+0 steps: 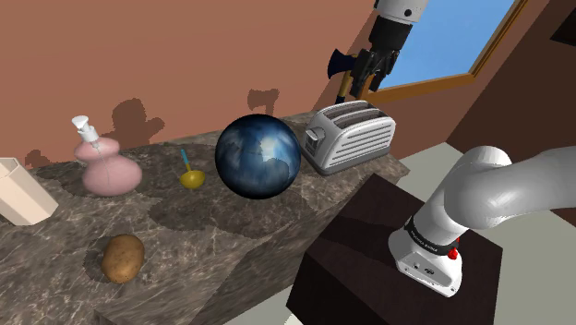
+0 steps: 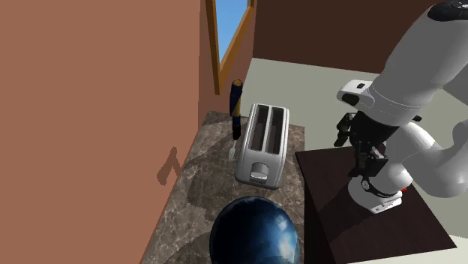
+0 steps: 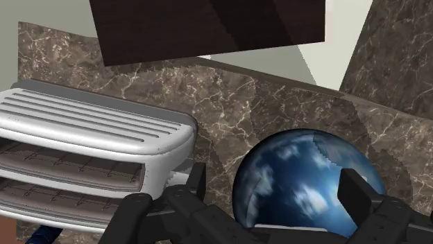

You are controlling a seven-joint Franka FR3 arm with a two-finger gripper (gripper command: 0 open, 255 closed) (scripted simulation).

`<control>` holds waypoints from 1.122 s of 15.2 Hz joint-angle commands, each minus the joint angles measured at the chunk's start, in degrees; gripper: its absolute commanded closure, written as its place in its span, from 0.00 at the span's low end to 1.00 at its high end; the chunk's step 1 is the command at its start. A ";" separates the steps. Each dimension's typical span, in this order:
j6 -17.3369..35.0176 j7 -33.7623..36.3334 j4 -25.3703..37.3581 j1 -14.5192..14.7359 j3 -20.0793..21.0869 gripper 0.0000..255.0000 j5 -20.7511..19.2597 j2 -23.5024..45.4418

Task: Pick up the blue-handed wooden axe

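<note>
The axe (image 1: 340,74) stands upright against the brown wall behind the toaster, its parts dark blue and tan. From the second exterior view, the axe (image 2: 235,112) is at the counter's far end, between wall and toaster. My black gripper (image 2: 361,152) hangs in the air over the dark stand, well apart from the axe, with the toaster between them. From the shoulder view, the gripper (image 1: 367,76) merely overlaps the axe. In the wrist view the gripper (image 3: 274,190) is open, fingers (image 3: 195,181) apart with nothing clasped; the counter lies far below.
A silver toaster (image 1: 351,137) and a big blue globe (image 1: 258,155) sit on the marble counter (image 1: 212,249). Further along are a small yellow object (image 1: 191,177), a pink flask (image 1: 111,171), a potato (image 1: 123,258) and a cream box (image 1: 18,192). A window (image 2: 229,30) is beyond.
</note>
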 commanded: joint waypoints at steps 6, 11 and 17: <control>4.40 -9.95 -1.34 -1.20 -5.75 0.00 -5.20 1.70; 9.51 -19.67 -0.61 -2.05 -11.61 0.00 -9.49 5.57; 15.88 -31.23 3.07 -2.06 -18.71 0.00 -12.48 12.70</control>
